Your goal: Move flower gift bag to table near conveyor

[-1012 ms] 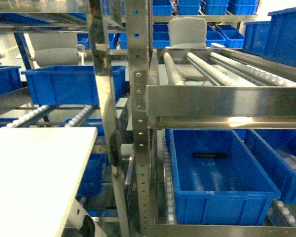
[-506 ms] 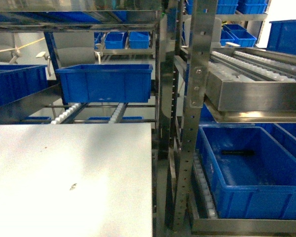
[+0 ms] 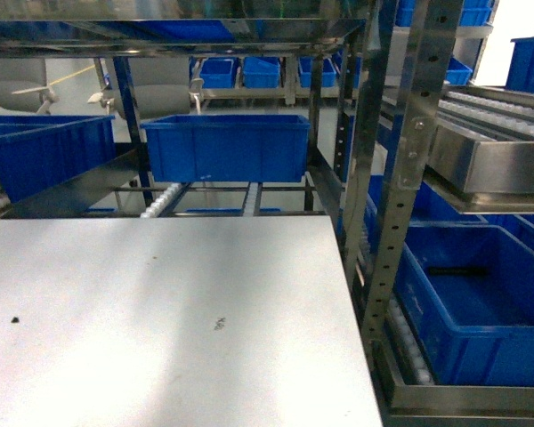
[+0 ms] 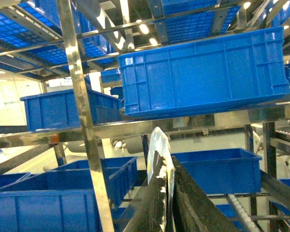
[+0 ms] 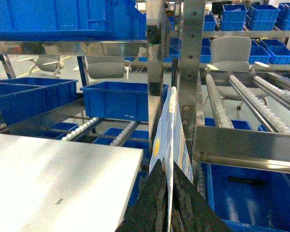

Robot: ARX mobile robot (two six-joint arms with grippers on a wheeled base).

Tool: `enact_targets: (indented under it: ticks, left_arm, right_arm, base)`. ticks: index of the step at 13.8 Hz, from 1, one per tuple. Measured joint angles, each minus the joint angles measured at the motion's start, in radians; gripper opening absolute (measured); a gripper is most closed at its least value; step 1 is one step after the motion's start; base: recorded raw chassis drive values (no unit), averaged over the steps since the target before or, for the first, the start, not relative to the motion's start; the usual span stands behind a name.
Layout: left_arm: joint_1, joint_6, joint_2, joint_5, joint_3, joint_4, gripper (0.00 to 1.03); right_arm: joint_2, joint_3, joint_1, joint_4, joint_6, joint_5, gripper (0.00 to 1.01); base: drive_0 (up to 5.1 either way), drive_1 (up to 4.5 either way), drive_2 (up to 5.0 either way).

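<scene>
The left gripper (image 4: 165, 203) is closed on nothing; the right gripper (image 5: 166, 203) is closed and empty too. The flower gift bag is not in view. The broad white tabletop (image 3: 160, 320) lies beside the steel roller conveyor (image 3: 400, 187).

The table (image 3: 160, 320) has widened across the head view, and the conveyor (image 3: 481, 151) slid right.
</scene>
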Motion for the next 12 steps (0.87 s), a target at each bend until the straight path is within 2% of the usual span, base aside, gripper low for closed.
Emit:
enact_targets:
  ticks: [6,12]
  left_arm:
    - [0.0,0.0,0.0,0.0,0.0,0.0,0.02]
    - [0.0,0.0,0.0,0.0,-0.001,0.0,0.02]
  right_arm:
    - [0.0,0.0,0.0,0.001,0.0,0.0,0.03]
    - [-0.002,0.0,0.0,0.002,0.0,0.0,0.03]
  base:
    - [-4.7,3.73,1.3]
    - [-4.9,1.87,3.1]
